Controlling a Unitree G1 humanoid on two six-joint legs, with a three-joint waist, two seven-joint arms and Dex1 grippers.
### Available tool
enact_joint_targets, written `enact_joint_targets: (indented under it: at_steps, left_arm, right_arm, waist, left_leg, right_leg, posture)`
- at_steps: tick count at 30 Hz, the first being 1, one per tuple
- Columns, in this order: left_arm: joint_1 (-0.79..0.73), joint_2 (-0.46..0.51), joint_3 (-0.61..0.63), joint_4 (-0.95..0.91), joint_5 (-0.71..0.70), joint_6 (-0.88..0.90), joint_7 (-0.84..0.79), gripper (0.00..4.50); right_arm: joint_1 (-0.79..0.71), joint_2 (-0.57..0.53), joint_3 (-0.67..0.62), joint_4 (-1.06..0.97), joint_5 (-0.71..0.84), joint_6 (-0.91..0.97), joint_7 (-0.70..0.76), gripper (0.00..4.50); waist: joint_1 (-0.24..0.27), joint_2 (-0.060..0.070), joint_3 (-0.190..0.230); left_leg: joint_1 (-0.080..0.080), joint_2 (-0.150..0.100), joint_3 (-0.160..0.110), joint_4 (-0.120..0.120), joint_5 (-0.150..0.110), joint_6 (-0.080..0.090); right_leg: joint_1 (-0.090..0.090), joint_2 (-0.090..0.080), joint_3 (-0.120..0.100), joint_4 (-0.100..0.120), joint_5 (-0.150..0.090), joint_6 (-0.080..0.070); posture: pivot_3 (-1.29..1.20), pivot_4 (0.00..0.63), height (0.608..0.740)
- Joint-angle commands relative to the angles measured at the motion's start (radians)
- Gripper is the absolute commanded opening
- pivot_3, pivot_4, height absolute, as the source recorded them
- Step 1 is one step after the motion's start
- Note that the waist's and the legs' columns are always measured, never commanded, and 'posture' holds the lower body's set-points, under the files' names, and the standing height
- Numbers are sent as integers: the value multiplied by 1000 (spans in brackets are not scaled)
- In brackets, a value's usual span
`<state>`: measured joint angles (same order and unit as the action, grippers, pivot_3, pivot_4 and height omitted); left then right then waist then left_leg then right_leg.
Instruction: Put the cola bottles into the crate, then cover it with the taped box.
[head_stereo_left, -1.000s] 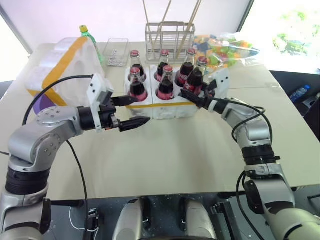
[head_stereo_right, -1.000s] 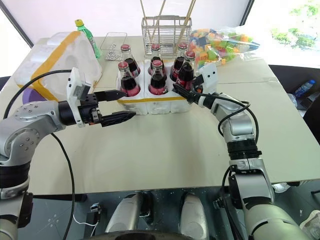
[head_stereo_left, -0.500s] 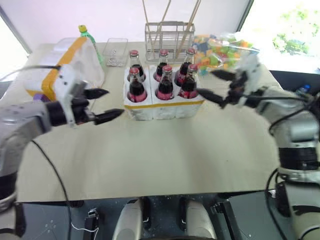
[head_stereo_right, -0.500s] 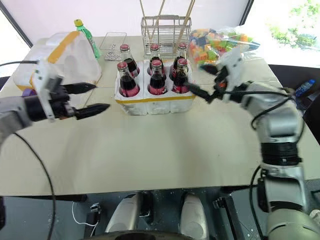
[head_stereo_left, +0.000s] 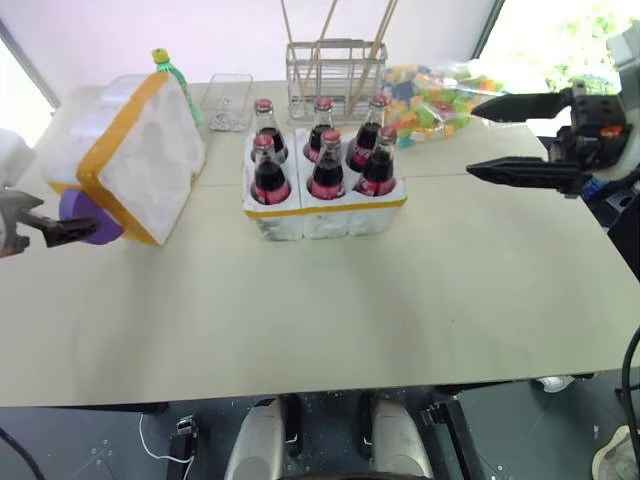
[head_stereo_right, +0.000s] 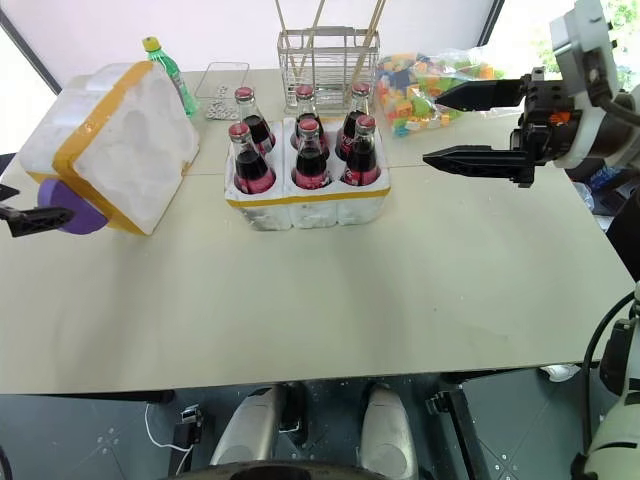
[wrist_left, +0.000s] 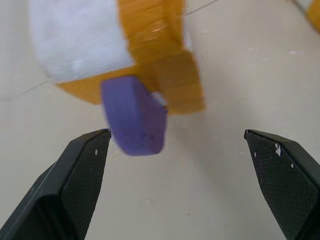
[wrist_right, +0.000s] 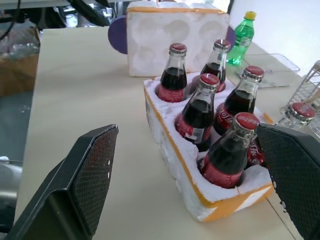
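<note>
Several cola bottles (head_stereo_left: 329, 165) with red caps stand upright in the wells of the crate (head_stereo_left: 325, 218), a low white foam block with a yellow band, at the table's middle back. The taped box (head_stereo_left: 130, 150) lies tilted to its left, its purple disc (head_stereo_left: 85, 215) facing the near left. My left gripper (head_stereo_left: 45, 222) is open at the far left, just short of that disc (wrist_left: 132, 117) and holding nothing. Open and empty too, my right gripper (head_stereo_left: 473, 140) hangs above the table to the right of the crate, pointing at the bottles (wrist_right: 200, 112).
Behind the crate stands a wire rack with sticks (head_stereo_left: 335, 65). A bag of coloured blocks (head_stereo_left: 445, 90) lies at the back right. At the back left are a green bottle with a yellow cap (head_stereo_left: 172, 75) and a clear tray (head_stereo_left: 228, 100).
Both arms swung outward from the crate. The left gripper went left to the purple disc. The right gripper drew off the front right bottle, rose and moved right, its fingers wider apart.
</note>
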<state>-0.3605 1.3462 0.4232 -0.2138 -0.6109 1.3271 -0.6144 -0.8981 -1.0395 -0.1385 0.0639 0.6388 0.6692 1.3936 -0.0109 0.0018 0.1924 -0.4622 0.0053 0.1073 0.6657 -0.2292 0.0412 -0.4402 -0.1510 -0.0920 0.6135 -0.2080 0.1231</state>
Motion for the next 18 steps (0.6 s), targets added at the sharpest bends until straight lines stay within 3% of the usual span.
enact_joint_targets:
  at_steps: [1, 11, 18]
  left_arm:
    - [-51, -3, -69, 75, 52, -57, 7, 4500]
    - [-334, -100, -343, 386, 151, -159, -67, 4500]
    - [-444, -159, -446, 566, 228, -192, -144, 4500]
  right_arm:
    - [-20, 1, -31, -48, 29, -5, -5, 4473]
    - [38, 7, -89, -149, 81, 30, -84, 4473]
    - [62, -1, -116, -182, 92, 40, -136, 4473]
  waist:
    - [-1, 0, 0]
    - [4, -2, 0]
    - [0, -4, 0]
  left_leg:
    - [0, 0, 1, -1, 0, 0]
    - [0, 1, 3, -1, 1, 1]
    - [0, 1, 3, 0, 2, 3]
  right_leg:
    - [-1, 0, 0, 0, 0, 0]
    - [-1, 0, 0, 1, 0, 0]
    - [0, 0, 0, 1, 0, 0]
  posture:
    - [0, 150, 736]
    - [0, 150, 736]
    - [0, 150, 736]
